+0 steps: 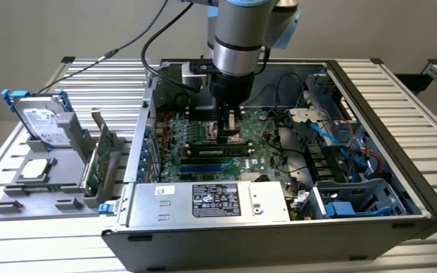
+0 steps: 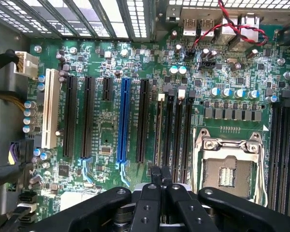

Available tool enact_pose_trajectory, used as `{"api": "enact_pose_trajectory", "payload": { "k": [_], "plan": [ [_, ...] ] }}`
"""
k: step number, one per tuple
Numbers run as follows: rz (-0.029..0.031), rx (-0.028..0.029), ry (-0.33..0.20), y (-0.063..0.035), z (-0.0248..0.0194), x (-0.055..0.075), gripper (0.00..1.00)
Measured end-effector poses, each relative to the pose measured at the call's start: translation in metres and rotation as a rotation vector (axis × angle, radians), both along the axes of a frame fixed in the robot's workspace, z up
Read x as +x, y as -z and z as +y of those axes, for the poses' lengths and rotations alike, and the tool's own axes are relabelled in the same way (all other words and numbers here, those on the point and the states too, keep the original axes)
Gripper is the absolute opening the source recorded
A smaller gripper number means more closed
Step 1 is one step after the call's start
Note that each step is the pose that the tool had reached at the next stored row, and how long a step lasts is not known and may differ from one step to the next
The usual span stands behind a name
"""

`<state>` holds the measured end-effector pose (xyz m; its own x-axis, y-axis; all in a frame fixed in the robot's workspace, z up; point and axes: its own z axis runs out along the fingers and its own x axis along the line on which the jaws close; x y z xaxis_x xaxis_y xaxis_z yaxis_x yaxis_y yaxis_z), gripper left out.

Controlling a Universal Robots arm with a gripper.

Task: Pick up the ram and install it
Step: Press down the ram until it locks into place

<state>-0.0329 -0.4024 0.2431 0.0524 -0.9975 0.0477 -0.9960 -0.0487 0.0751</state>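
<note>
A: Where did we see the gripper (image 1: 231, 134)?

B: At upper centre of the exterior frame. It hung from the arm (image 1: 238, 40) down into the open case (image 1: 386, 91), with its tips low over the board (image 1: 268, 151), at the socket (image 1: 230, 132).

A: And its fingers?

B: Pressed together. In the wrist view we saw the gripper (image 2: 160, 175) with its two black fingers (image 2: 154, 175) side by side and nothing pinched between them. The socket (image 2: 227, 169) lay just beside them, and a blue slot (image 2: 124, 121) stood among the black ones.

A: So where was the ram (image 1: 217, 151)?

B: Not in the gripper. In the exterior view we found it near the frame's middle, just below the fingertips, a thin stick with dark chips. It lay lengthwise along a slot, and a blue slot (image 1: 203, 168) ran below it. It was close to the gripper but apart from it. We could not tell whether it sat fully home.

A: What stood outside the case?

B: On the exterior view's left we saw a grey tray (image 1: 21, 202). It held a drive (image 1: 42, 122) with blue rails and a green card (image 1: 97, 162), both on edge, well apart from the gripper.
</note>
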Motion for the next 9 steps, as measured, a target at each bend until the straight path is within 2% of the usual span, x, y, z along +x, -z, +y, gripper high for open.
{"api": "enact_pose_trajectory", "payload": {
  "k": [9],
  "plan": [
    [0.0000, -0.0002, 0.000, -0.0001, 0.0000, 0.0000, 0.11]
  ]
}}
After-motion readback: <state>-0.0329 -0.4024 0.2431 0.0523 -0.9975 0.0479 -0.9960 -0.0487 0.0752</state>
